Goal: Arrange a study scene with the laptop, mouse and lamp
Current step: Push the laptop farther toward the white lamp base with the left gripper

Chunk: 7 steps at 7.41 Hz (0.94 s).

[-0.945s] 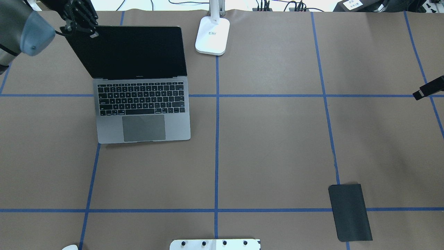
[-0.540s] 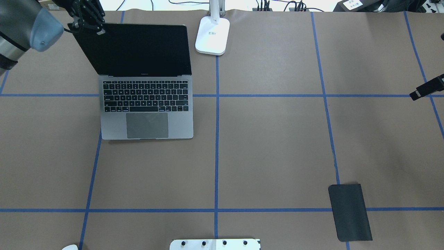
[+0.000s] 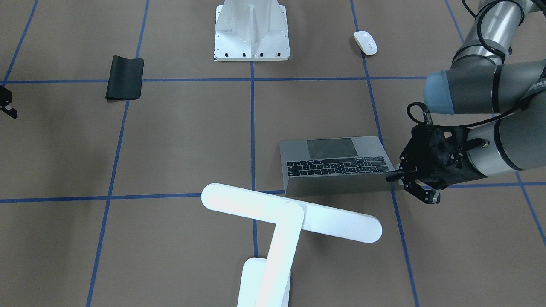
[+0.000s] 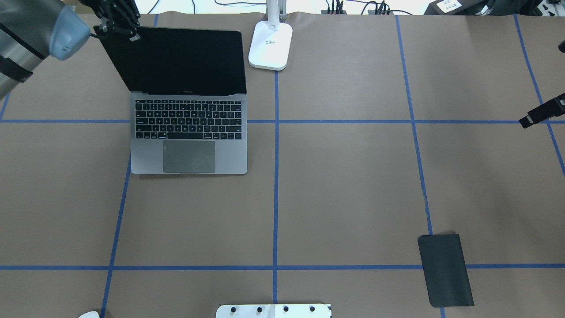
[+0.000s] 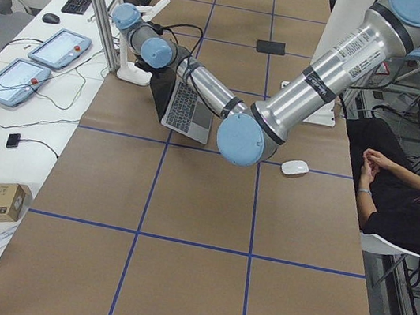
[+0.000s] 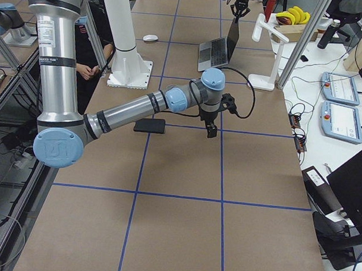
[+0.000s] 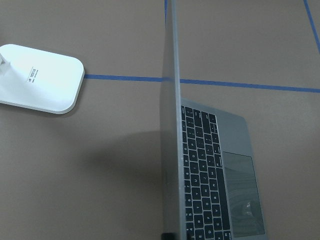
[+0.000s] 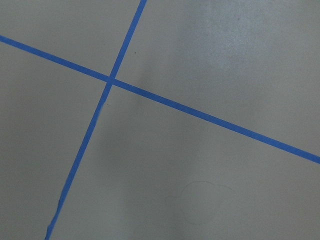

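Observation:
The laptop [image 4: 190,132] stands open left of the table's middle, right of it in the front view [image 3: 337,183]. My left gripper [image 4: 126,32] is shut on the top left corner of its lid, as the overhead view shows. In the left wrist view the lid edge [image 7: 172,125] runs down the middle. The lamp's base [image 4: 270,44] stands just right of the laptop, its T-shaped head [image 3: 290,213] over the table. The mouse [image 3: 365,42] lies near the robot's side, left of the pedestal in the overhead view [image 4: 89,315]. My right gripper [image 4: 540,115] hovers at the right edge; its jaws are unclear.
A black mat [image 4: 446,269] lies at the front right. The white bolted pedestal [image 4: 273,310] stands at the near middle edge. Blue tape lines cross the brown table. The right wrist view shows only table and tape.
The laptop has slid to the right and slightly away from the robot, with my left gripper on its lid corner. The right gripper has shifted slightly left.

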{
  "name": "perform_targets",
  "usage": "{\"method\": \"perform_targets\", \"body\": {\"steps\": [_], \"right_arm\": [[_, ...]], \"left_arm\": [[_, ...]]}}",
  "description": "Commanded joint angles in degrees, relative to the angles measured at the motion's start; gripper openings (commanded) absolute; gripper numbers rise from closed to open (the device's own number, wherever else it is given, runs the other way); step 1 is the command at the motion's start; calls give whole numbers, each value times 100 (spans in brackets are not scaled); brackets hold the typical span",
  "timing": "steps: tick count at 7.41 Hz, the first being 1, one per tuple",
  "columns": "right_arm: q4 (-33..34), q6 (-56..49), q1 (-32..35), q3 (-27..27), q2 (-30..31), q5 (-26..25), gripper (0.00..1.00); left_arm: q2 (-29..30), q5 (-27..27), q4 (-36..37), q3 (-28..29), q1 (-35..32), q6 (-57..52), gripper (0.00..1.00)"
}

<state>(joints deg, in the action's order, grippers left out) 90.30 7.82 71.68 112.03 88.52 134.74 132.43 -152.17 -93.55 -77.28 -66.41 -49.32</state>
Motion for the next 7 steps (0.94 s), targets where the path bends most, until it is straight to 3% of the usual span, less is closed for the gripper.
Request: {"method": "perform_targets", "body": {"steps": [1,5,7], "right_arm": [[5,9,-13,20,-2,9,100],[-4,9,-22,38,-2,9,100],[-4,-9,-31,20,-2,9,100]], "left_arm": [[72,4,-154,134,6,1,6],[186,21,-163,310,14,45,6],[318,39,-669,843,181,89,6]]}}
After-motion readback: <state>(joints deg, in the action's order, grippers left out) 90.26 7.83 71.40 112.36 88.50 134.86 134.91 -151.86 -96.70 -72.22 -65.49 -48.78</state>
